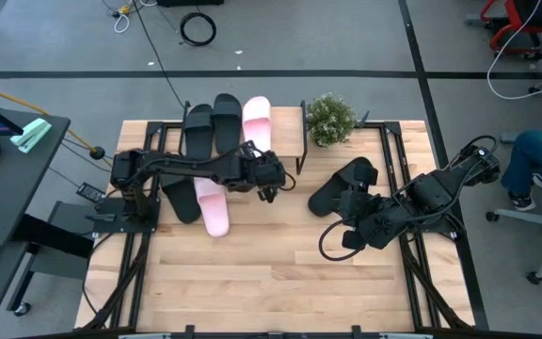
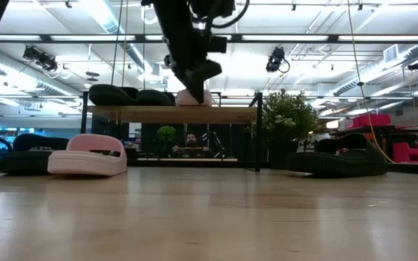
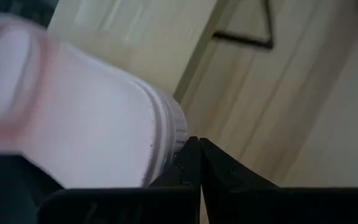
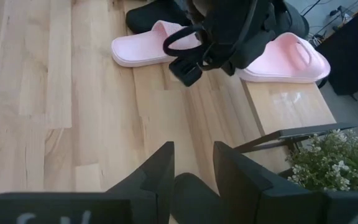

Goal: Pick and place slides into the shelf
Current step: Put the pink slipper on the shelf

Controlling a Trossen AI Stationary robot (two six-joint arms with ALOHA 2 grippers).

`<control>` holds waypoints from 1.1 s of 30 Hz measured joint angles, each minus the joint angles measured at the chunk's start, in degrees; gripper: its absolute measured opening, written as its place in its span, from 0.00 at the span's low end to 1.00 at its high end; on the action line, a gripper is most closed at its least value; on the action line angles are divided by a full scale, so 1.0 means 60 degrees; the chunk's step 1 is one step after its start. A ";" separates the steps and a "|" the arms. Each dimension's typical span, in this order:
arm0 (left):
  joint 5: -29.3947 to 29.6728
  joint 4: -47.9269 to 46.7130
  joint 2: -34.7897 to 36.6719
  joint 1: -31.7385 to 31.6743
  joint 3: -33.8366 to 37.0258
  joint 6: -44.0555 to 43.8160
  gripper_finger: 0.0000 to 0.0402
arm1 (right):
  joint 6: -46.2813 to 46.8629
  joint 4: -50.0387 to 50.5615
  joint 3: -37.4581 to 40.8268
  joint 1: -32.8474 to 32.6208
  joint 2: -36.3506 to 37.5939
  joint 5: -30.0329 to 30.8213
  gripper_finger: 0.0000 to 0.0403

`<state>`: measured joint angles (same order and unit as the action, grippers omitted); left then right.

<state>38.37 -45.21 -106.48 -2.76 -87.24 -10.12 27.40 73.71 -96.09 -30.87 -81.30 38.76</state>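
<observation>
The surface carries the shelf, topped by 2 black slides and 1 pink slide. The left claw, fingers together, hovers beside it. The right claw, fingers apart, rests near 1 black slide.

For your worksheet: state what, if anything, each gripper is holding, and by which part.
Nothing is held. The left gripper hangs shut beside the pink slide on the shelf, clamping nothing. The right gripper is open over a black slide.
</observation>
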 joint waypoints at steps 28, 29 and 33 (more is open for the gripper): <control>-0.1417 -0.3989 0.0959 0.4027 -0.0015 -0.3786 0.01 | -0.0425 -0.2115 0.1733 0.0000 0.0013 -0.0490 0.29; -0.1352 -0.4286 0.1014 0.4255 -0.0015 -0.4211 0.02 | -0.0808 -0.2842 0.2185 0.0000 0.0011 -0.0674 0.29; -0.0679 -0.6038 0.1233 0.5016 -0.0004 -0.6239 0.04 | -0.2554 -0.6909 0.4190 0.0158 -0.0067 -0.1324 0.29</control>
<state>34.30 -81.44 -99.08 27.34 -87.26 -47.55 12.07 32.26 -70.95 -29.92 -81.70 30.82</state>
